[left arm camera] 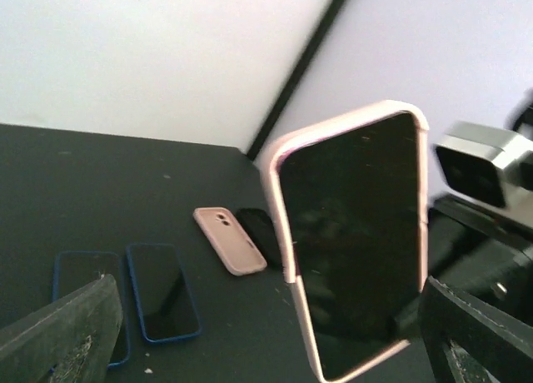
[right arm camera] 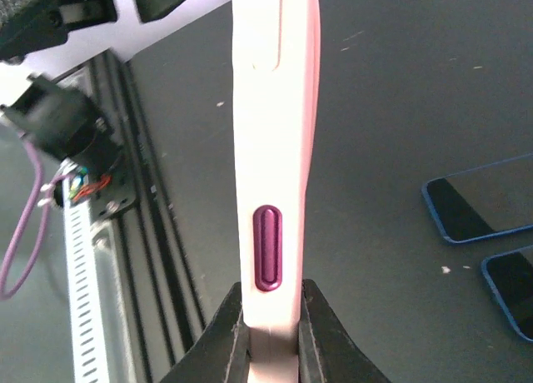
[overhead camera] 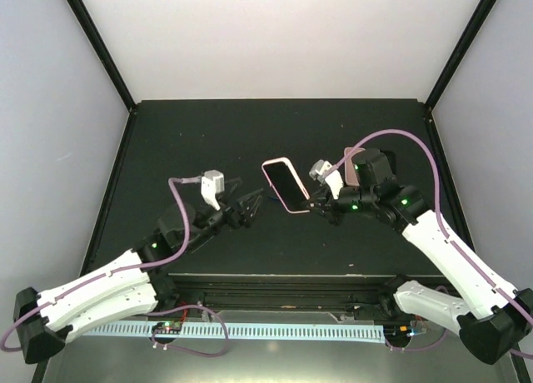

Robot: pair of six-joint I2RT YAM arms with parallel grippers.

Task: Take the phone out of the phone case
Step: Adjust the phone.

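The right tool (right arm camera: 272, 320) pinches narrow on the 5 o'clock end of the pink phone case (right arm camera: 268, 125), holding it tilted above the middle of the surface (overhead camera: 208, 133) with the phone (left arm camera: 354, 241) seated inside. The left tool (overhead camera: 252, 206) hangs wide open at the case's 8 o'clock. It would best close on a free corner's rim alone and peel it back.

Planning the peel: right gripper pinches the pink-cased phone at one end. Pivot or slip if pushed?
Likely pivots: the right gripper clamps only one end of the phone, leaving most of its length unsupported. Slip seems less likely; the pink case looks matte, probably rubbery. Its rim may flex.
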